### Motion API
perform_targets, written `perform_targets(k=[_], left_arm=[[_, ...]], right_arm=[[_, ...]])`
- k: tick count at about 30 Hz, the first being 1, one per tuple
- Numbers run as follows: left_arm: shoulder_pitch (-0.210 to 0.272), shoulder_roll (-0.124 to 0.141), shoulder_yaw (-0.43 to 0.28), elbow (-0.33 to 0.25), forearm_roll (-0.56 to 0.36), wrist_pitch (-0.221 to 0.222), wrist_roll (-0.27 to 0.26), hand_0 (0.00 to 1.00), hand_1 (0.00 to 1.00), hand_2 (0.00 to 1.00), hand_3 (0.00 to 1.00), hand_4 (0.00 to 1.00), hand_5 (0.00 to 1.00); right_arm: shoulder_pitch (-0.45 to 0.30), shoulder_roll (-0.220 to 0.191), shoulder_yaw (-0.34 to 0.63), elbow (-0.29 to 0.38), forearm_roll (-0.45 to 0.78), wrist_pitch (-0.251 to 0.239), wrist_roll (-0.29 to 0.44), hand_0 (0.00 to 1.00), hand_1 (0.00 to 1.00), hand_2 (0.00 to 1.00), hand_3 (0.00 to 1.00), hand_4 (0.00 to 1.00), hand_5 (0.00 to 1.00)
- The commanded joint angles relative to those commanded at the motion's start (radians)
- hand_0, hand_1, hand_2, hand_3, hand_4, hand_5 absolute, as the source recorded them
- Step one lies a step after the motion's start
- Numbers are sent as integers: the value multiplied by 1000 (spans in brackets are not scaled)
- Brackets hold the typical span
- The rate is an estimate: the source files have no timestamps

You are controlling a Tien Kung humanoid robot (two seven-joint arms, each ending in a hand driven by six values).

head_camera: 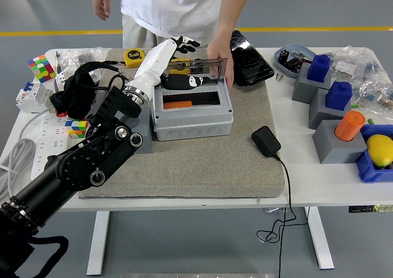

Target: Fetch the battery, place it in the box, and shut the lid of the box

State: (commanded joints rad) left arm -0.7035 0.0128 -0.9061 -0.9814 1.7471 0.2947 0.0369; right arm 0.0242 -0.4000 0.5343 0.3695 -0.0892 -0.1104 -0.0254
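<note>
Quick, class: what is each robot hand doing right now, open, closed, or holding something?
Left hand: open, fingers extended at the clear lid of the box, holding nothing.
Right hand: not in view.

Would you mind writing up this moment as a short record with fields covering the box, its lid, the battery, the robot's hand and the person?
box: grey box on the grey mat, open at the top
lid: clear lid standing upright at the box's far edge
battery: orange battery lying inside the box
left hand: left hand reaching over the lid's far left side, fingers spread, holding nothing
right hand: not in view
person: stands at the far side; person's hand rests at the lid's right end
</note>
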Motion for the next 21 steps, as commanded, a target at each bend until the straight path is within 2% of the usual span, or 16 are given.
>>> perform_targets(k=[2, 11, 21], left_arm=[[-4, 0, 12, 20, -2, -1, 0, 762, 751, 721, 746, 998, 274], [-7, 10, 37, 58, -4, -2, 1, 756, 749, 717, 743, 998, 277], [36, 41, 61, -6, -6, -5, 8, 739, 718, 708, 734, 998, 291]], right_arm=[[1, 0, 0, 0, 0, 0, 0, 545, 598, 582, 540, 912, 474], [0, 0, -1, 0, 0, 1, -1, 545, 598, 583, 540, 912, 474], [-1, 0, -1, 1, -1, 0, 0, 547, 598, 583, 540, 912, 474]])
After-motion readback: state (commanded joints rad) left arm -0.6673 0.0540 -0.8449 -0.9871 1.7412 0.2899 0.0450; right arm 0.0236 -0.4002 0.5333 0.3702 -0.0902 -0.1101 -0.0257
